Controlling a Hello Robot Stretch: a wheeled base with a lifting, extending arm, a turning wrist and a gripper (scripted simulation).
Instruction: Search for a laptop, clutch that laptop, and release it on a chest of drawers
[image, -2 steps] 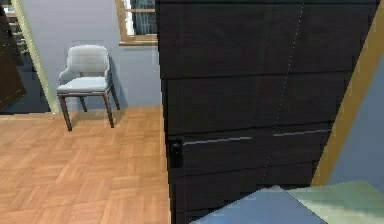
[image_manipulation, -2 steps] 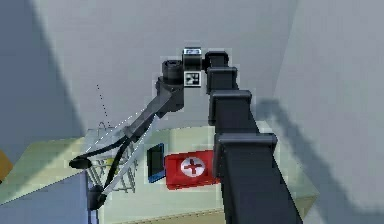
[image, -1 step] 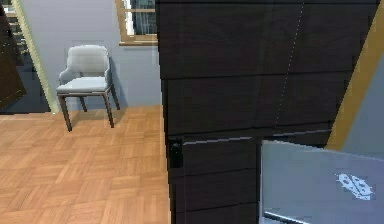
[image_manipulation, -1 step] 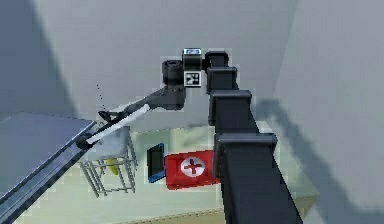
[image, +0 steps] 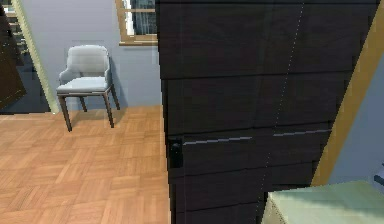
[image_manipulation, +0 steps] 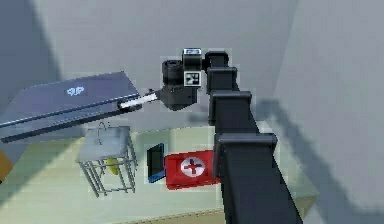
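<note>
Ahead I saw a grey armchair (image: 86, 72) on a wooden parquet floor (image: 80, 170) against a blue-grey wall (image: 70, 25), a wood-framed window (image: 137, 22) higher up, and a tall dark door (image: 250, 90) to their right.

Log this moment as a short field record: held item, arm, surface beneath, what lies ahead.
held item: laptop, grey-blue slab, tilted, hanging at the gripper, clear of the surface
arm: dark bar rising from the arm side view's bottom edge
surface beneath: pale tabletop
on it: wire rack; dark flat slab; red box
ahead: tall dark door
forward view's left: grey chair, window, wood floor
</note>
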